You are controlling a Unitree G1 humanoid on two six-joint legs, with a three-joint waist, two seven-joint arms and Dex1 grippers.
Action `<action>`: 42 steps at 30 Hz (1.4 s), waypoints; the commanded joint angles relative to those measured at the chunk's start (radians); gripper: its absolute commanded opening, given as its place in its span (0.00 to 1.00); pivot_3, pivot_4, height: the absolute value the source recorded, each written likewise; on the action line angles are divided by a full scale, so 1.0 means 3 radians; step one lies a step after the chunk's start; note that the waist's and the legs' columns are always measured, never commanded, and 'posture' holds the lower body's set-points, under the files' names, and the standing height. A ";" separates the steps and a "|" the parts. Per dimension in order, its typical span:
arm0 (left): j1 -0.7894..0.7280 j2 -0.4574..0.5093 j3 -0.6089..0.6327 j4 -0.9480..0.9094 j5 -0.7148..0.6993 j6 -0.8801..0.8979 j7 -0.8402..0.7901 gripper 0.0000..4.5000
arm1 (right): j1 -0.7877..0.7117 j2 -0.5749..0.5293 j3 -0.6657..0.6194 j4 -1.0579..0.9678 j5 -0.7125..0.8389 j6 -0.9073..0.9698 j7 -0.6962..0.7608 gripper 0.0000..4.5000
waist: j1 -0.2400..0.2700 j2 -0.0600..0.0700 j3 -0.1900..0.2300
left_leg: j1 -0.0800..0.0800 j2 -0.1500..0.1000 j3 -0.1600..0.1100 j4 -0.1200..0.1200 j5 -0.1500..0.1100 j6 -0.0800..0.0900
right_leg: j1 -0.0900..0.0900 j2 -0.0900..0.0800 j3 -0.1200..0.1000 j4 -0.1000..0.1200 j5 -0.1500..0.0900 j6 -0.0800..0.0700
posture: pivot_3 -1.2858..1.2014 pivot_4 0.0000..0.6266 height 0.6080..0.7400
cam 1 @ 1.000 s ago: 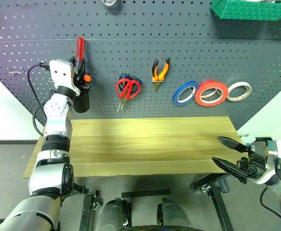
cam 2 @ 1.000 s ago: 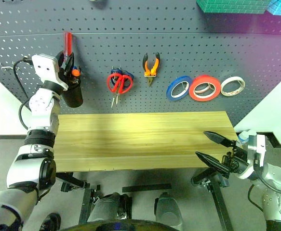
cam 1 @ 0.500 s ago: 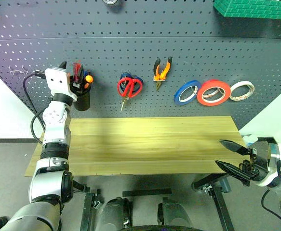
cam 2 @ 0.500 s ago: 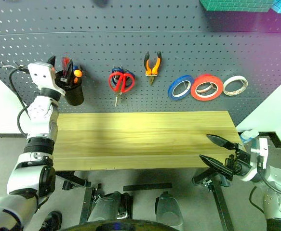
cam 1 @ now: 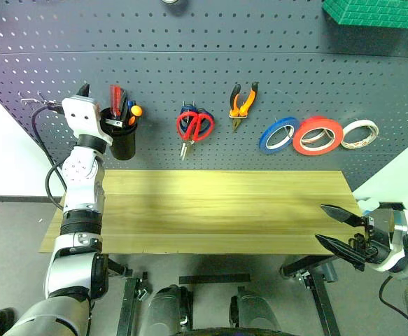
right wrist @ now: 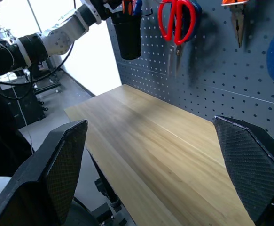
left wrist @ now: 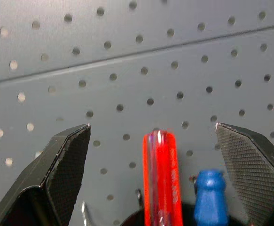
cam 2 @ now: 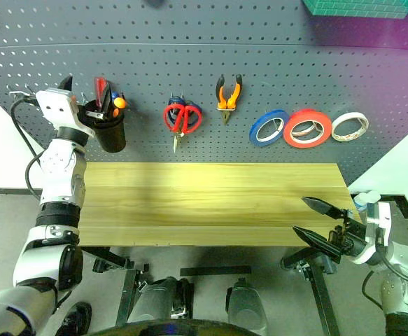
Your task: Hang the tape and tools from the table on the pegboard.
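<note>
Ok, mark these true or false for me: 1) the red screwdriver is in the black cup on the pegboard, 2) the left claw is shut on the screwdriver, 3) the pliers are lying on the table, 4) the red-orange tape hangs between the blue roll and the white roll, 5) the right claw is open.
1) True: the red screwdriver stands in the black cup on the pegboard.
2) False: the left claw is open, its fingers standing either side of the handle and clear of it.
3) False: the pliers hang on the pegboard; nothing lies on the table.
4) True: the red-orange tape hangs between the blue roll and the white roll.
5) True: the right claw is open and holds nothing.
</note>
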 commanded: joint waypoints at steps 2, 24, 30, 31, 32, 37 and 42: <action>-0.0099 0.0001 0.0001 -0.0356 -0.0008 0.0031 0.0063 0.99 | -0.0110 -0.0046 -0.0070 0.0085 -0.0010 -0.0093 0.0081 1.00 | -0.0007 0.0000 0.0000 | -0.0005 0.0000 0.0002 0.0000 -0.0001 0.0001 | -0.0001 0.0000 0.0000 -0.0001 0.0000 0.0000 | 0.44 0.17 1.00; -0.0408 0.0026 -0.0368 -0.0746 -0.0339 0.0701 -0.0803 0.99 | -0.0964 0.0105 0.0081 0.1064 -0.0224 -0.0573 0.0370 1.00 | -0.0017 0.0002 -0.0052 | -0.0014 -0.0004 0.0012 0.0012 0.0022 -0.0013 | 0.0002 0.0016 -0.0006 0.0009 0.0006 0.0012 | 0.46 0.00 1.00; -0.0107 -0.0034 -0.0588 -0.1194 -0.0687 0.1428 -0.1296 0.99 | -0.1043 0.0191 0.0124 0.0982 -0.0233 -0.0572 0.0277 1.00 | -0.0092 0.0005 -0.0057 | -0.0014 -0.0003 0.0012 0.0013 0.0024 -0.0016 | 0.0000 0.0018 -0.0002 0.0014 0.0006 0.0012 | 0.46 0.00 1.00; -0.0063 -0.0037 -0.0637 -0.1265 -0.0676 0.1462 -0.1349 0.99 | -0.1043 0.0205 0.0134 0.0931 -0.0226 -0.0553 0.0245 1.00 | -0.0094 0.0006 -0.0058 | -0.0013 -0.0003 0.0012 0.0013 0.0025 -0.0016 | 0.0000 0.0019 -0.0002 0.0015 0.0006 0.0012 | 0.46 0.00 1.00; -0.0028 -0.0051 -0.0675 -0.1322 -0.0698 0.1540 -0.1398 0.99 | -0.1061 0.0216 0.0141 0.0935 -0.0233 -0.0554 0.0228 1.00 | -0.0094 0.0008 -0.0059 | -0.0013 -0.0002 0.0012 0.0013 0.0025 -0.0017 | -0.0001 0.0020 -0.0001 0.0015 0.0006 0.0012 | 0.46 0.00 1.00; 0.0255 -0.0115 -0.0911 -0.1676 -0.0879 0.2077 -0.1630 0.99 | -0.1016 0.0296 0.0199 0.0644 -0.0221 -0.0469 0.0036 1.00 | -0.0087 0.0021 -0.0079 | -0.0011 -0.0002 0.0012 0.0016 0.0025 -0.0018 | 0.0001 0.0020 0.0000 0.0017 0.0006 0.0012 | 0.46 0.00 1.00; 0.0757 -0.0166 -0.1110 -0.1843 -0.0908 0.2358 -0.1754 0.99 | -0.0894 0.0342 0.0216 0.0314 -0.0205 -0.0346 -0.0185 1.00 | -0.0085 0.0031 -0.0110 | -0.0006 -0.0001 0.0011 0.0015 0.0025 -0.0018 | 0.0005 0.0015 0.0002 0.0017 0.0006 0.0012 | 0.46 0.00 1.00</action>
